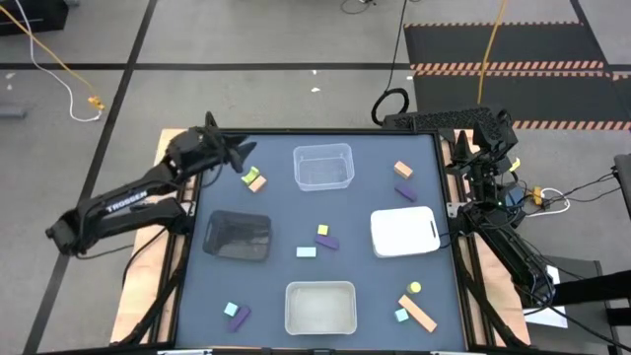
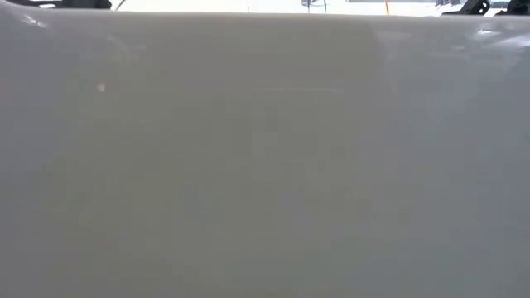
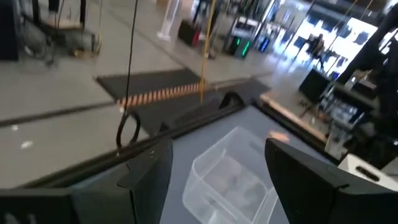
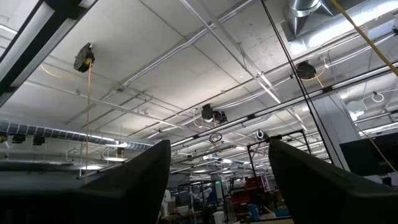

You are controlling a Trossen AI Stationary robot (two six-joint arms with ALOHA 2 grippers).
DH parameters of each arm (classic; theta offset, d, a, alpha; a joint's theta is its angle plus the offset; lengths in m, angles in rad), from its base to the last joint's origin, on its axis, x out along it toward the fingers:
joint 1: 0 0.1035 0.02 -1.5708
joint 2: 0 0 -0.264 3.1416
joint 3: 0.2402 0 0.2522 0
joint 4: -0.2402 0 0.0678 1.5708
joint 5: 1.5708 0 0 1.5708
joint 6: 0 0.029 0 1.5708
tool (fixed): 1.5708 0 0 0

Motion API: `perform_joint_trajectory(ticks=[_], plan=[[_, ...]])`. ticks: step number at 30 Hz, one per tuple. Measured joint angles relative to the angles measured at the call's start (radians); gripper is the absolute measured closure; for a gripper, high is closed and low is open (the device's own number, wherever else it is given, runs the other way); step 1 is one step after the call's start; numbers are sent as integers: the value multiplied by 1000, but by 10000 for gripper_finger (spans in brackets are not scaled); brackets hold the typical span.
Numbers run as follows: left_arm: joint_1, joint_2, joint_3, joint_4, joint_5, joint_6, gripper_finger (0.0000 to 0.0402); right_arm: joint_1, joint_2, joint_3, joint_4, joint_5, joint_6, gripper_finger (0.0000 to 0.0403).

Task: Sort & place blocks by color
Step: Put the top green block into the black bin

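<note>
Dark blue table (image 1: pixel 365 212) on a grey floor, seen from above, with a clear tray (image 1: pixel 322 166) at the far middle, a black mesh tray (image 1: pixel 237 236) on the left, a white tray (image 1: pixel 404 232) on the right and another clear tray (image 1: pixel 319 307) at the near middle. Blocks (image 1: pixel 326 240) lie scattered in small groups: yellow-green and orange at far left, orange and purple at far right, yellow, purple and teal in the centre, teal and purple near left, yellow, teal and orange near right. Left tool (image 1: pixel 239 154) hovers open over the far left corner, near the blocks there. Right tool (image 1: pixel 490 126) is parked off the far right edge, pointing up, fingers (image 4: pixel 140 180) apart
</note>
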Motion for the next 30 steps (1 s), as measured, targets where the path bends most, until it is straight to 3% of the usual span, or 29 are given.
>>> perform_joint_trajectory(ticks=[12,20,30], plan=[[-3,273,118,-210,-9,14,147,0,0,0,0,0,0,138],[-33,395,199,-499,-203,53,147,0,0,0,0,0,0,138],[-91,502,200,-544,-277,51,147,0,0,0,0,0,0,138]])
